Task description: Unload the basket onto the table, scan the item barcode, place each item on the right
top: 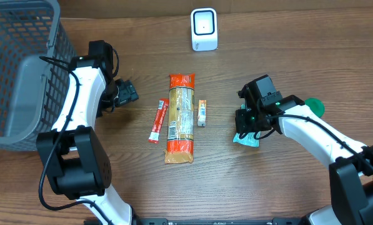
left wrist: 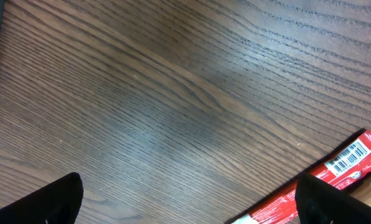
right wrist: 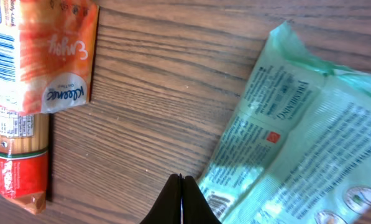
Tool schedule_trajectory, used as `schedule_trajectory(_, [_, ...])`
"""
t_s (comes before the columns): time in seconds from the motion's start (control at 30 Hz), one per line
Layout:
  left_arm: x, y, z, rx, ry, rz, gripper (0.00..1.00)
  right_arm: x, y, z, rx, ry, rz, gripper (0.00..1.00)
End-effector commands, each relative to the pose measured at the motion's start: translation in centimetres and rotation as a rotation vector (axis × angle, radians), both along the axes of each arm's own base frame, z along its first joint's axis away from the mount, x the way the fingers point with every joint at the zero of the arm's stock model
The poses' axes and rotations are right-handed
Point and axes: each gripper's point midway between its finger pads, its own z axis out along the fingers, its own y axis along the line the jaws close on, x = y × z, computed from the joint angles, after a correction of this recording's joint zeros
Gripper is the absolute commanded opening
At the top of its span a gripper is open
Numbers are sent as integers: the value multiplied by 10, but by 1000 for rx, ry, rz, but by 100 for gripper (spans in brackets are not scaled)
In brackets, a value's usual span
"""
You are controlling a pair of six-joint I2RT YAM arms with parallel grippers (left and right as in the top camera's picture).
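Note:
Several items lie mid-table: a red stick packet (top: 158, 120), a long spaghetti pack (top: 180, 119), a small orange tissue pack (top: 202, 113) and a teal wipes packet (top: 245, 139). The white barcode scanner (top: 204, 29) stands at the back. My left gripper (top: 129, 92) hangs open left of the red packet (left wrist: 350, 163), nothing between its fingers (left wrist: 56, 200). My right gripper (top: 244, 122) is shut and empty over the teal packet (right wrist: 297, 143). Its closed tips (right wrist: 181, 198) sit at that packet's left edge, where a barcode shows. The tissue pack (right wrist: 51, 56) lies to their left.
A grey mesh basket (top: 20, 69) fills the far left. A green round object (top: 314, 106) lies behind my right arm. The spaghetti pack's end (right wrist: 17, 158) shows at the left of the right wrist view.

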Motion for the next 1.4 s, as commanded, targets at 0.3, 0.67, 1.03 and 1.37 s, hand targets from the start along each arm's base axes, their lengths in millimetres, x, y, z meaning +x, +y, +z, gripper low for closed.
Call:
schedule_trajectory(0.3, [1, 1, 6, 8, -15, -26, 100, -26, -14, -54, -64, 120, 7, 4])
schedule_trajectory(0.67, [1, 1, 6, 8, -15, -27, 100, -11, 18, 8, 85, 81, 122, 4])
schedule_trajectory(1.03, [1, 1, 6, 8, -15, -27, 99, -30, -16, 17, -42, 175, 67, 4])
schedule_trajectory(1.37, [1, 1, 6, 8, -15, -27, 100, -41, -35, 8, -143, 214, 49, 4])
